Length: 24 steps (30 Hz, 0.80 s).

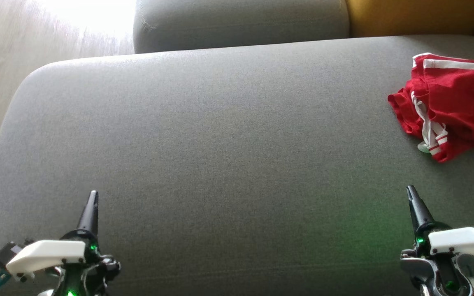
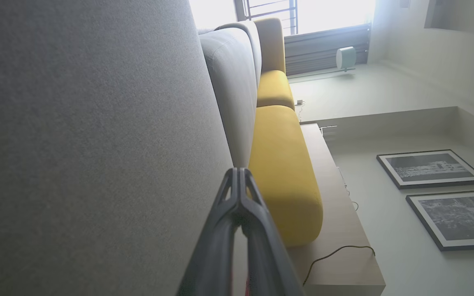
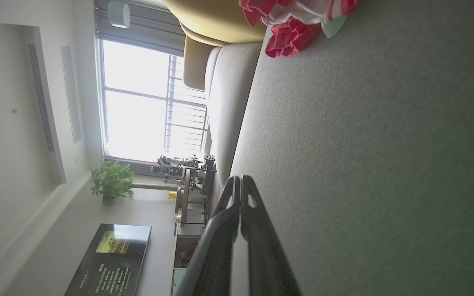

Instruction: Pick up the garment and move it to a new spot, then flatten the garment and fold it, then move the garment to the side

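Both pincers rest low over the near edge of a grey sofa seat [image 1: 220,144], fingers pointing toward the far side. At the near left, the left pincer [image 1: 92,205] has its two dark fingers pressed together with nothing between them, and the left wrist view shows the same tips meeting [image 2: 239,185]. At the near right, the right pincer [image 1: 414,203] is likewise drawn together and empty, its tips touching in the right wrist view [image 3: 239,189].

A red garment [image 1: 455,102] with white stripes lies crumpled on the seat at the far right, well apart from both pincers and farther along from the right one. It also shows in the right wrist view [image 3: 290,28]. Behind the seat stand a grey back cushion [image 1: 237,20] and, to its right, a yellow cushion [image 1: 410,16]. Pale wooden floor [image 1: 35,41] shows at the far left.
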{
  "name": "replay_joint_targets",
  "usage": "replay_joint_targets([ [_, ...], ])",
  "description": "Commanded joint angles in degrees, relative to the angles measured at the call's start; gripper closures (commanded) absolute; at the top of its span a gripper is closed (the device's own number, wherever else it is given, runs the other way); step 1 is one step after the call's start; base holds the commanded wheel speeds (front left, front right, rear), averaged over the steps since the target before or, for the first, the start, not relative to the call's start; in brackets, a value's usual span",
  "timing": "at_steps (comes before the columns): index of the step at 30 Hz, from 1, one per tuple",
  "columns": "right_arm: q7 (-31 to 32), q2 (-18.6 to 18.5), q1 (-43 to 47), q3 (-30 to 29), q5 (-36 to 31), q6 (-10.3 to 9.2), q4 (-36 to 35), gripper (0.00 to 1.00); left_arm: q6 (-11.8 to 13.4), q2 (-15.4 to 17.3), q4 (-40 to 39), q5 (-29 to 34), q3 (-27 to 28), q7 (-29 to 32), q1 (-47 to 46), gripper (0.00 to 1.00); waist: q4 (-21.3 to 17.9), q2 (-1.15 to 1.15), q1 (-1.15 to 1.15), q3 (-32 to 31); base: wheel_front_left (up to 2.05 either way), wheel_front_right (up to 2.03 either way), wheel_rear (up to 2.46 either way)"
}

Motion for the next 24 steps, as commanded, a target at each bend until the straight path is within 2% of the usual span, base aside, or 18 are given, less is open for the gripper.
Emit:
replay_joint_targets([
  [1, 0.66, 0.04, -3.48, 0.85, 2.49, -0.01, -2.29, 1.00, -0.60, 1.09, -1.51, -2.11, 2.48, 0.61, -3.73, 1.00, -0.07, 0.00, 0.00, -0.02, 0.00, 0.00, 0.00],
  [16, 2.95, 0.05, -4.27, 0.43, 12.44, -0.01, -2.50, 1.00, -1.88, 1.08, -1.06, -10.71, 4.48, 3.03, -5.22, 1.00, -0.55, 0.00, 0.00, -0.12, 0.00, 0.00, 0.00],
  [24, 2.95, 0.05, -4.27, 0.43, 12.45, -0.01, -2.50, 1.00, -1.88, 0.94, -1.05, -10.54, 4.68, 3.19, -5.24, 1.00, -0.55, 0.00, 0.00, -0.12, 0.00, 0.00, 0.00],
])
